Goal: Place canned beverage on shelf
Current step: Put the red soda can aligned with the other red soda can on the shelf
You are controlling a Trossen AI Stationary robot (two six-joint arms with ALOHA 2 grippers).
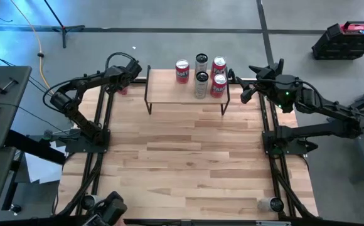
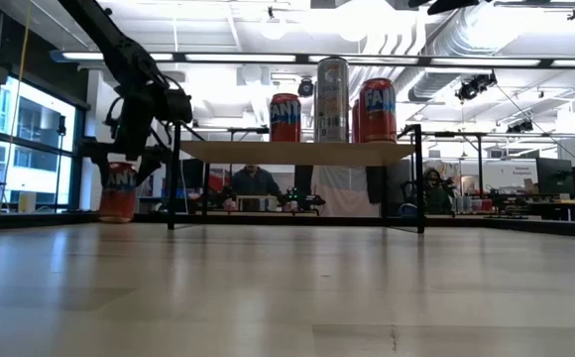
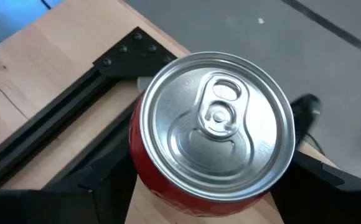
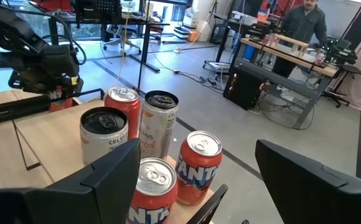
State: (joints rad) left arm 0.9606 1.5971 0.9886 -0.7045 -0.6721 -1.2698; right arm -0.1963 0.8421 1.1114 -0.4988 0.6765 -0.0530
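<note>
Left gripper (image 1: 123,85) grasps the red aluminium beverage can (image 3: 211,140) between its fingers, at the counter's (image 1: 188,163) far-left corner beside the small wood-topped, black-legged shelf (image 1: 169,94). I see my right gripper (image 1: 243,80) released, near the shelf's other end.

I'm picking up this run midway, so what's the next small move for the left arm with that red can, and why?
Probably lift the can straight up. The left gripper sits around the red can, which appears to stand on the table beside the shelf, well below the plank. The fingers are closed on it. The right gripper waits near the shelf's other end.
</note>
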